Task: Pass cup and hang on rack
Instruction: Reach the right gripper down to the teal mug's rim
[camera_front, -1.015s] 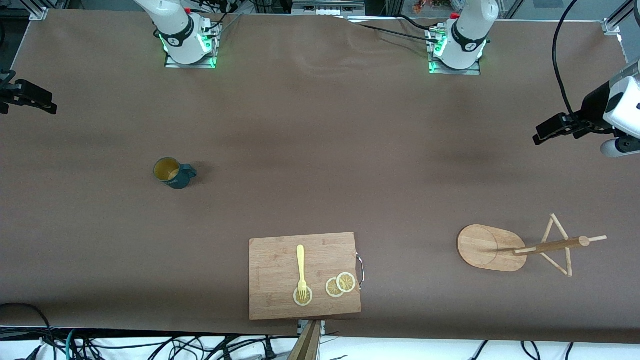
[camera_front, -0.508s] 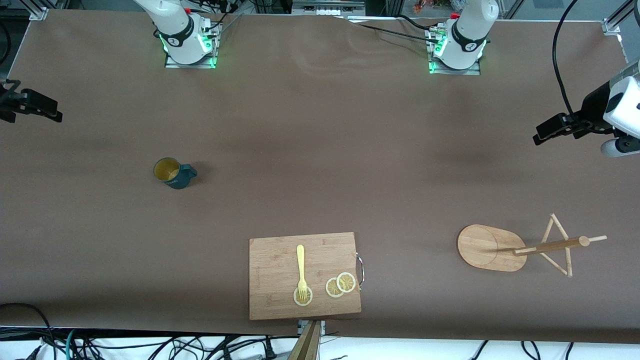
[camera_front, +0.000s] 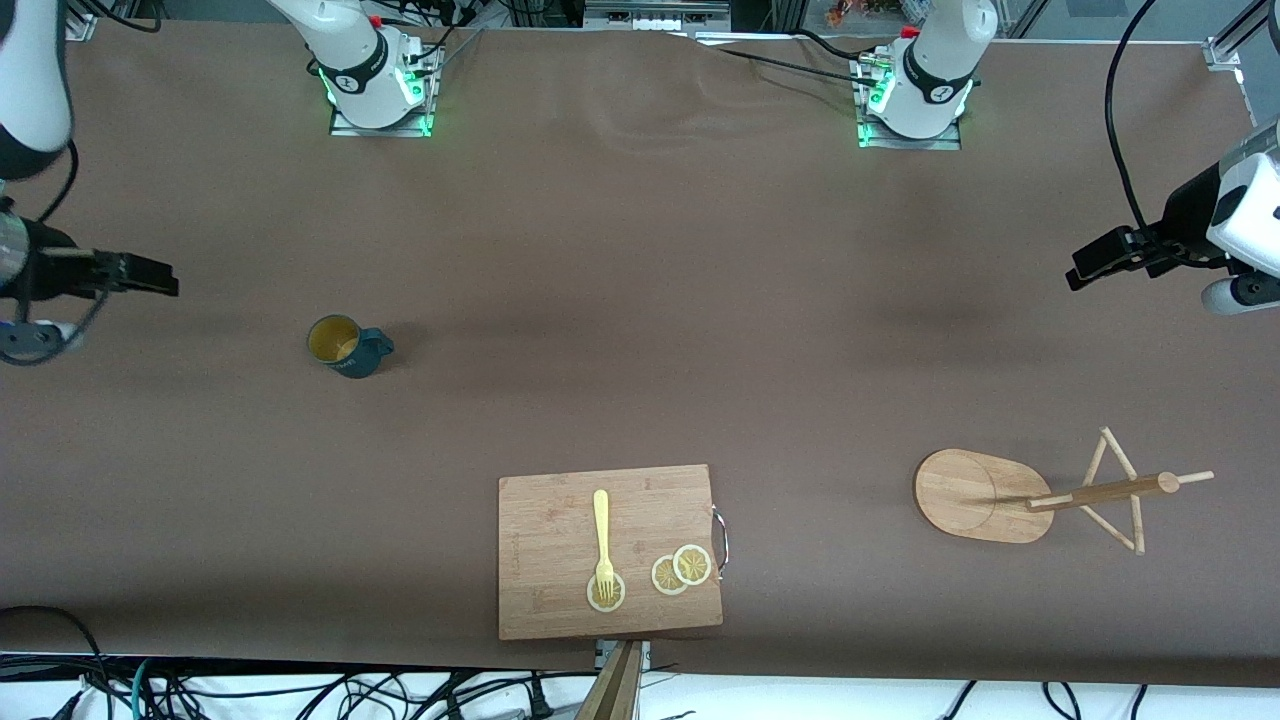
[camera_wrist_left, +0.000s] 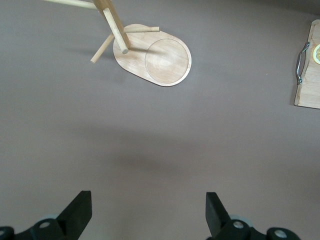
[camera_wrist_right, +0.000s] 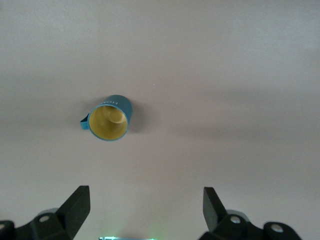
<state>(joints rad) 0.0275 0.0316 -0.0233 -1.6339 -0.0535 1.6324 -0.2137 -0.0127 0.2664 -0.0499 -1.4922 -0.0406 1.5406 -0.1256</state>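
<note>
One brown table (camera_front: 640, 300): nearest, cutting board (camera_front: 560, 520) with fork (camera_front: 601, 540); rack (camera_front: 985, 497) toward left arm's end; cup (camera_front: 346, 347) upright, farther, toward right arm's end. Right gripper (camera_wrist_right: 145, 210) aloft near cup, spread wide, empty. Left gripper (camera_wrist_left: 148, 212) waiting above rack's end, likewise.

Colours and patterns as observed

The cup (camera_front: 348, 347) is dark teal outside, yellowish-tan inside, with pale lettering on its side. The rack (camera_front: 1010, 497) is light bamboo with visible grain, its post a darker brown. The tabletop (camera_front: 640, 300) is uniform matte brown. The cutting board (camera_front: 560, 550) is mid-brown wood, carrying a pale yellow fork (camera_front: 602, 540) and yellow-and-white lemon slices (camera_front: 682, 569).
</note>
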